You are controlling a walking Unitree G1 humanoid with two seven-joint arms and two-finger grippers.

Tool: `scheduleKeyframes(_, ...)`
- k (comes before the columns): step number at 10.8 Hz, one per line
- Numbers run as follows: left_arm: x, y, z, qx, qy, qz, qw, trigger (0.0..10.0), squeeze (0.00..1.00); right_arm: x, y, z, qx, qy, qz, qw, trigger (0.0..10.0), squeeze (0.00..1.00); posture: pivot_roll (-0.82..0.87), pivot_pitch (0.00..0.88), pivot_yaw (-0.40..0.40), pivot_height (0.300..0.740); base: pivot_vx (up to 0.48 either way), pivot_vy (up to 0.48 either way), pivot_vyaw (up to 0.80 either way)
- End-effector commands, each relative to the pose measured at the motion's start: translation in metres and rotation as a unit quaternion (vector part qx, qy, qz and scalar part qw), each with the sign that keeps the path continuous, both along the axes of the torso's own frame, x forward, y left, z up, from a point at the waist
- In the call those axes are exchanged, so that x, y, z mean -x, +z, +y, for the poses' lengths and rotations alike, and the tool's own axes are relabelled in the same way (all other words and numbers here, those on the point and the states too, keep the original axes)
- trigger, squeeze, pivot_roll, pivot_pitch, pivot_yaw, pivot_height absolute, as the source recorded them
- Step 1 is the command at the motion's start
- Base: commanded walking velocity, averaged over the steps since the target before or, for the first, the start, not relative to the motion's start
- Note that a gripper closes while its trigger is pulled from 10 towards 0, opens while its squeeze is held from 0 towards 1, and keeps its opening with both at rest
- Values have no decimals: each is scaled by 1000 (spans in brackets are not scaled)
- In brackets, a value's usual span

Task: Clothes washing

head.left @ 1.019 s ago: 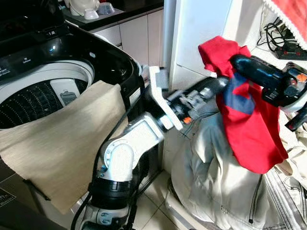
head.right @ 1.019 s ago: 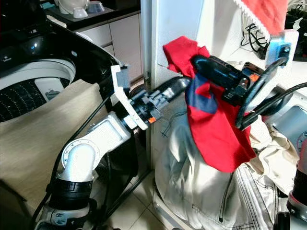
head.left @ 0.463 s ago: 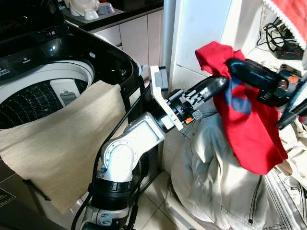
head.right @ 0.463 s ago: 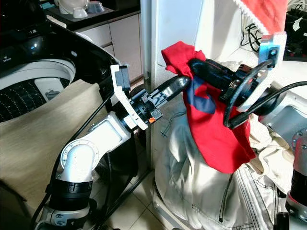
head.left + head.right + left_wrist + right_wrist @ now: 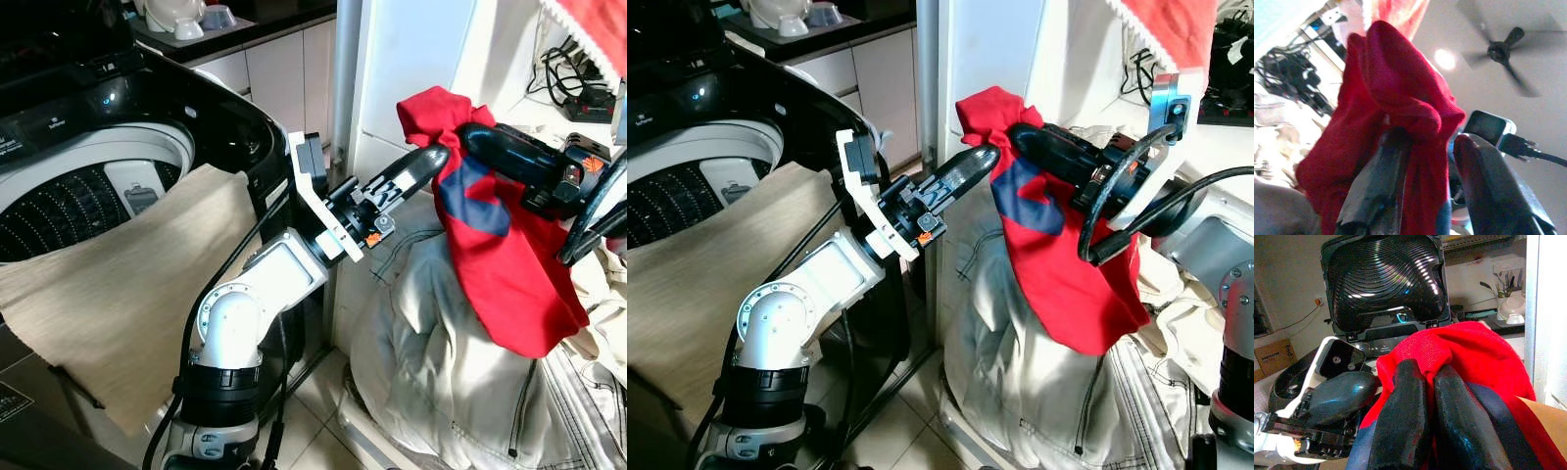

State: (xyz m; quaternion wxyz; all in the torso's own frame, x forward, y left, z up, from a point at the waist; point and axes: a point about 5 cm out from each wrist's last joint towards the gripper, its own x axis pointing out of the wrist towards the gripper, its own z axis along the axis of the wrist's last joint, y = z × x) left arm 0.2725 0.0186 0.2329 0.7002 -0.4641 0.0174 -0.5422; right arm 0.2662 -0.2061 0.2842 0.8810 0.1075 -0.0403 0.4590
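red garment [image 5: 509, 264] held in the air between washer [image 5: 118, 127] and heap of pale laundry [image 5: 431, 372], blue patch showing. right pincer [image 5: 1435, 416] pinched shut on its bunched top. left pincer [image 5: 1425, 161] up against the same bunch, fingers spread either side of a fold, not clamped. beige cloth [image 5: 118, 284] draped over washer rim. best now: close left firmly before right lets go, then swing over open drum [image 5: 69, 211], hem kept clear of rim.
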Motion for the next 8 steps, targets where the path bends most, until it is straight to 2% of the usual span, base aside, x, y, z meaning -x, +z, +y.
scheduleKeyframes(1, 8, 10, -8, 23, -29, -12, 999, 10000, 1000, 0, 3, 0, 3, -1, -8, 1000, 0, 0, -215, 0, 50, 740, 0, 0, 0)
scheduleKeyframes(3, 9, 7, -10, 1, -30, -16, 999, 10000, 1000, 0, 2, 1, 5, -1, -8, 1000, 0, 0, -215, 0, 51, 740, 0, 0, 0)
scheduleKeyframes(4, 8, 2, -14, -42, -17, -31, 999, 10000, 1000, 0, 2, 2, 5, 0, -8, 1000, 0, 0, -215, 0, 52, 740, 0, 0, 0)
scheduleKeyframes(5, 7, -1, -16, -62, -9, -36, 997, 10000, 0, 0, 2, 2, 4, 1, -9, 1000, 0, 0, -217, 0, 54, 740, 0, 0, 0)
scheduleKeyframes(6, 5, -3, -16, -58, 1, -26, 998, 10000, 0, 0, 3, 2, 3, 1, -10, 1000, 0, 0, -219, 0, 56, 740, 0, 0, 0)
scheduleKeyframes(7, 3, -2, -15, -49, 8, -21, 999, 0, 0, 0, 3, 1, 2, 0, -10, 1000, 0, 0, -220, 0, 58, 740, 0, 0, 0)
scheduleKeyframes(8, 2, -1, -14, -40, 7, -20, 999, 0, 0, 0, 2, 1, 3, 0, -10, 1000, 0, 0, -220, 0, 58, 740, 0, 0, 0)
